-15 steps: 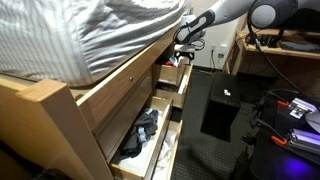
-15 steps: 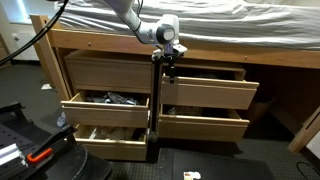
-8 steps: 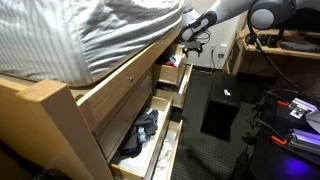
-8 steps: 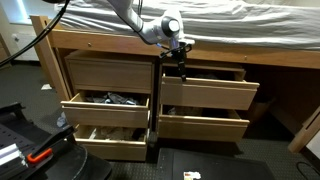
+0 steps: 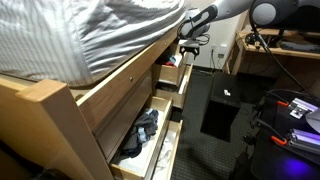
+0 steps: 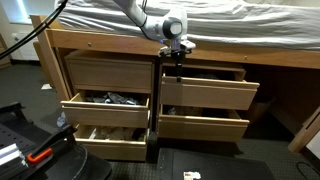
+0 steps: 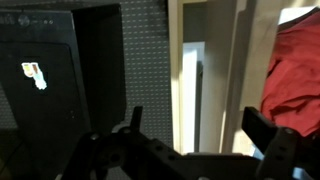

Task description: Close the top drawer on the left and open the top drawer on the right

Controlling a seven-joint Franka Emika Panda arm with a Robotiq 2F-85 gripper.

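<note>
Under the bed stand two banks of wooden drawers. In an exterior view the left bank's top drawer (image 6: pixel 105 72) has its front flush with the frame, while the right bank's top drawer (image 6: pixel 205 93) is pulled out a little. My gripper (image 6: pixel 178 56) hangs open at the top of the centre post, by that right drawer's left end; it also shows under the bed rail (image 5: pixel 188 44). In the wrist view the gripper (image 7: pixel 200 135) has its fingers spread with dark carpet and pale wooden edges (image 7: pixel 190 70) between them, and red cloth (image 7: pixel 295 70) lies at the right.
The lower drawers of both banks (image 6: pixel 105 108) (image 6: pixel 200 126) stand open, and dark clothes (image 5: pixel 140 130) lie in one. Striped bedding (image 6: pixel 200 20) overhangs above. A black case (image 5: pixel 222 105) and robot gear (image 5: pixel 295 110) occupy the floor nearby.
My gripper has shifted slightly rightward and upward along the bed frame, from the centre post toward the right top drawer. It stays open; the drawers have not moved.
</note>
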